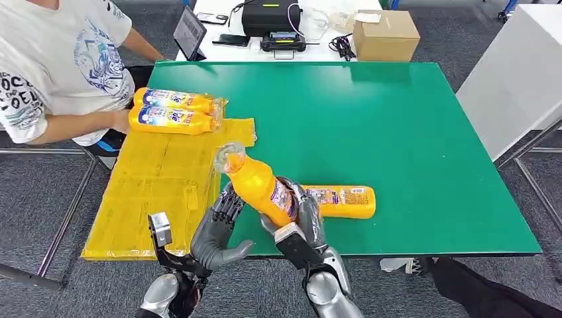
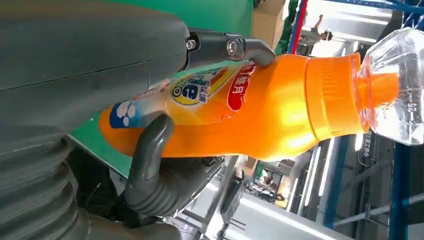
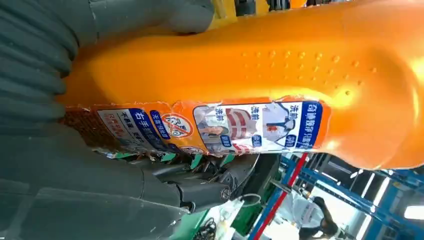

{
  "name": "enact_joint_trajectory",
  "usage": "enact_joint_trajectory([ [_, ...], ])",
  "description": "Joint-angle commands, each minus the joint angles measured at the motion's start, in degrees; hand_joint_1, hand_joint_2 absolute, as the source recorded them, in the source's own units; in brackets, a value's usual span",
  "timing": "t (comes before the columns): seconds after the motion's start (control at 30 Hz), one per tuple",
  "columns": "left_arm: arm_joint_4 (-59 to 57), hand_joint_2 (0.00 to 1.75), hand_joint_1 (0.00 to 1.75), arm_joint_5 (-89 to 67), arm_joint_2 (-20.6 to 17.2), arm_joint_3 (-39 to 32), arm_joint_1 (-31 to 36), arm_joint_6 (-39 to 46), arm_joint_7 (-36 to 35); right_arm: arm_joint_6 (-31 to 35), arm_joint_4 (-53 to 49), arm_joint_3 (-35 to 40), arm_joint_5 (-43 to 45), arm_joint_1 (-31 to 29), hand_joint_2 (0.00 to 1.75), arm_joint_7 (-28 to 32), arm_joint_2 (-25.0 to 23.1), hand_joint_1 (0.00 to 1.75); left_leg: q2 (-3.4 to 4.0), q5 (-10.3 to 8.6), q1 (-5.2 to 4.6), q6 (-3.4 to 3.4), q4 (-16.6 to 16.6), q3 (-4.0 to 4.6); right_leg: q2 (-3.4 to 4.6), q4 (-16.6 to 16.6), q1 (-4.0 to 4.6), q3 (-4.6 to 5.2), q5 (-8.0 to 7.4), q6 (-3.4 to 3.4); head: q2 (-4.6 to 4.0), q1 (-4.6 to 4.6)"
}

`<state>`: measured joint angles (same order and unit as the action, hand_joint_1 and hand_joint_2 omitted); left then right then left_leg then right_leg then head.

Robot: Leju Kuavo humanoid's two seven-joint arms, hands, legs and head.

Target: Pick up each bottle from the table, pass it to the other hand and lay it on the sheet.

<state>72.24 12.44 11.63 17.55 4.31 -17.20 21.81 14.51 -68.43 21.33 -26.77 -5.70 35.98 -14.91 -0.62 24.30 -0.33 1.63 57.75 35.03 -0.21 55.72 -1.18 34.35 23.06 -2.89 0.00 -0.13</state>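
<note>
Right robot hand [image 1: 301, 222] grips the lower body of an orange plastic bottle with a clear faceted cap [image 1: 260, 187], fingers wrapped round the label. Bottle is lifted off the green surface [image 1: 411, 132], tilted, cap end pointing up and toward the yellow sheet [image 1: 159, 179].

Left robot hand [image 1: 219, 228] is at the same bottle's left side. Left wrist view: right hand's thick grey thumb [image 2: 147, 150] curled under the bottle [image 2: 260, 115], a dark finger [image 2: 245, 49] lying across its far side. Only the right hand holds it; the left one is open.

Right wrist view: bottle body [image 3: 280, 65] runs across the palm, label facing the camera.

Second orange bottle [image 1: 344, 201] lies on its side on the green surface, just behind the right hand.

Two more orange bottles [image 1: 173, 110] lie side by side at the sheet's far end; a person in a white printed T-shirt [image 1: 59, 59] has a hand at them.
</note>
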Motion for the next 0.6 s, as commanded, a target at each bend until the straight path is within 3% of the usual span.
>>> enact_joint_trajectory([
  [0.03, -6.3, 1.75, 0.00, -1.4, -0.1, -0.4, 3.0, 2.4, -0.3, -1.0, 11.1, 7.9, -1.4, -3.7, 1.75, -0.2, -1.4, 1.75, 0.17, 0.11, 0.12, -0.14, -0.1, -0.35, 0.13, -0.1, 0.13, -0.33, 0.04, 0.17, 0.00, 0.02],
  [0.6, -11.3, 1.75, 0.00, 1.6, 1.7, -5.3, 4.3, 3.3, -1.2, 0.8, 27.1, 14.1, -2.5, -6.7, 1.75, 1.5, -2.2, 1.75, 0.00, 0.04, 0.08, -0.09, -0.1, -0.23, -0.02, -0.1, 0.09, -0.22, 0.05, 0.11, 0.00, 0.02],
])
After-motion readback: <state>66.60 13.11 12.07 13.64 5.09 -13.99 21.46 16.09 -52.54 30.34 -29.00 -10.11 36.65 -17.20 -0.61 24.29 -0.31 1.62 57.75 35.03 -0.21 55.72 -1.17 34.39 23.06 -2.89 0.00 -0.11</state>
